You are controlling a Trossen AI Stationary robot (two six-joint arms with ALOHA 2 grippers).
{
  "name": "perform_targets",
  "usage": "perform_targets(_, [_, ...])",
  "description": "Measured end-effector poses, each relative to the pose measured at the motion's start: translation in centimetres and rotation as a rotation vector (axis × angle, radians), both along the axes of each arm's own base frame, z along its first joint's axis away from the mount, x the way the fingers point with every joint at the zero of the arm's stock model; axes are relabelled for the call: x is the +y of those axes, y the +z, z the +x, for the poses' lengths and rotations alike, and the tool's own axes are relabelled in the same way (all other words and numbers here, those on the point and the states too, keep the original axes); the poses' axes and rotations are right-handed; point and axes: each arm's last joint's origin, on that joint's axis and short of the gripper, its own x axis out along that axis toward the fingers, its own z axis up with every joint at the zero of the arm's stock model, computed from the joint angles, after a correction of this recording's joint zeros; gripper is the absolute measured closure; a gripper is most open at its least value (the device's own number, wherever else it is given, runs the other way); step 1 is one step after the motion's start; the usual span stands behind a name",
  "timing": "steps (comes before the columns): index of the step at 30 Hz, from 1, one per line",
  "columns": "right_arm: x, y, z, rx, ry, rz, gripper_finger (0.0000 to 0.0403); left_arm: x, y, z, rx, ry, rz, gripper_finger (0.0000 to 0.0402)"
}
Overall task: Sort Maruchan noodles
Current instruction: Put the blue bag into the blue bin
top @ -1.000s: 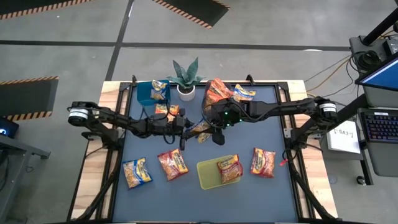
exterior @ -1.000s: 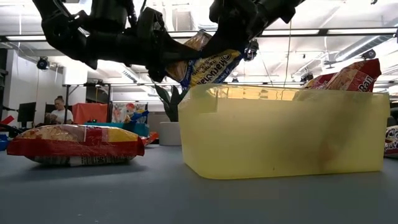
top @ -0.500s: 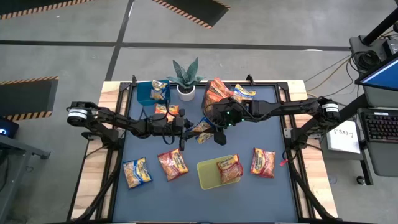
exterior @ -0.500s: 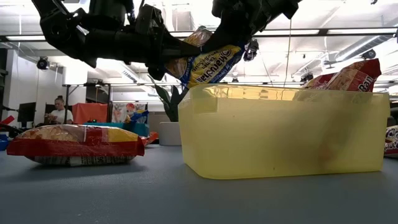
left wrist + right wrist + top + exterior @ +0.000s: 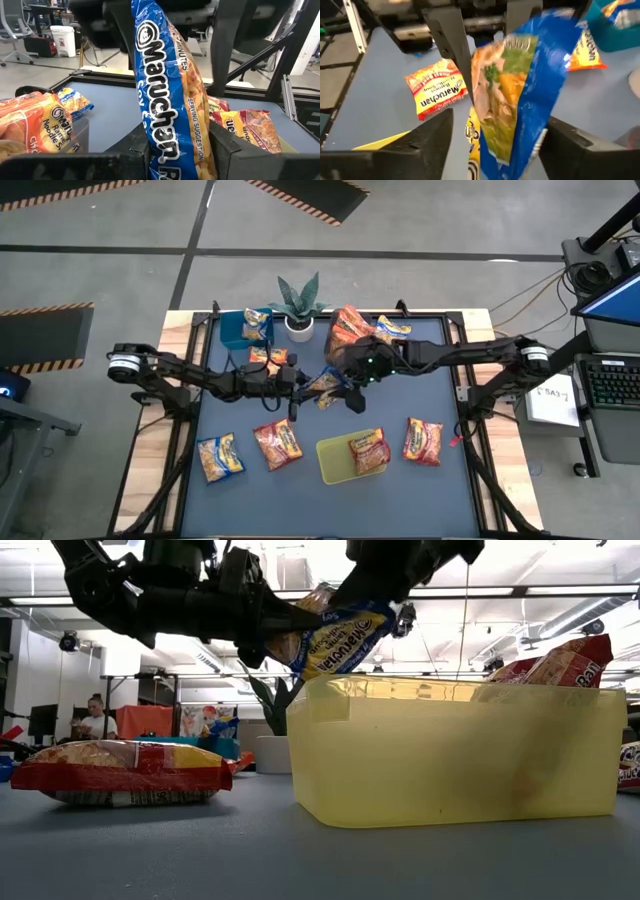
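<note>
Midair, blue-and-yellow Maruchan packet (image 5: 172, 100) upright, clenched in left pincer (image 5: 175, 150), right pincer (image 5: 495, 140) released around it

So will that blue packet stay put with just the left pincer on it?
Probably. The blue packet stands upright between the left pincer fingers, so it seems fairly stiff and light. Its glossy wrapper could slip. The right pincer stands open around it.

I am working in an open lab or workshop hall: bare concrete floor (image 5: 120, 240) with hazard-striped mats (image 5: 300, 195), a laptop (image 5: 612, 305) and keyboard (image 5: 608, 385) beside my table (image 5: 200, 510), office chairs (image 5: 12, 30), and a seated person (image 5: 95, 717) beyond.
</note>
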Motion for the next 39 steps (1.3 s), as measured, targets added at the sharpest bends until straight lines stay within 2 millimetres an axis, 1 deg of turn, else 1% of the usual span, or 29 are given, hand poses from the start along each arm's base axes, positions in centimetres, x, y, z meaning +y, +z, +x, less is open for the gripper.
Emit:
perform_targets(6, [0.1, 3.0, -2.5, -0.043, -0.008, -0.007, 0.0106, 0.0, 0.9, -0.4, -0.021, 0.008, -0.015, 0.0306])
perform_targets(9, [0.1, 4.6, -4.2, -0.072, -0.042, -0.023, 0.0095, 0.2, 1.6, -1.0, -0.01, 0.084, -0.026, 0.0306])
perform_targets(13, [0.2, 6.1, -6.5, -0.088, -0.102, -0.03, 0.009, 0.4, 2.8, -2.2, 0.022, 0.175, -0.035, 0.0306])
perform_targets(17, [0.3, 6.5, -8.3, -0.108, -0.137, -0.023, 0.0094, 0.6, 4.4, -4.1, 0.054, 0.311, -0.033, 0.0306])
perform_targets(20, [0.4, 5.7, -9.3, -0.096, -0.159, -0.011, 0.0099, 1.1, 5.4, -6.0, 0.109, 0.469, -0.007, 0.0306])
perform_targets(24, [0.5, 3.8, -10.1, -0.083, -0.175, 0.01, 0.0104, 1.7, 7.8, -8.2, 0.185, 0.703, 0.026, 0.0306])
perform_targets(27, [0.7, 2.3, -10.2, -0.107, -0.172, 0.015, 0.0106, 2.8, 8.9, -9.6, 0.282, 0.927, 0.058, 0.0306])
perform_targets(30, [0.7, 0.8, -10.1, -0.13, -0.175, 0.023, 0.0108, 4.3, 9.6, -10.6, 0.368, 1.061, 0.037, 0.0306])
perform_targets(35, [0.7, -1.3, -10.2, -0.124, -0.185, 0.043, 0.0109, 7.6, 8.9, -12.1, 0.561, 1.264, -0.045, 0.0306])
perform_targets(39, [0.7, -2.5, -10.3, -0.105, -0.192, 0.054, 0.0113, 10.5, 7.6, -12.8, 0.688, 1.33, -0.147, 0.0306])
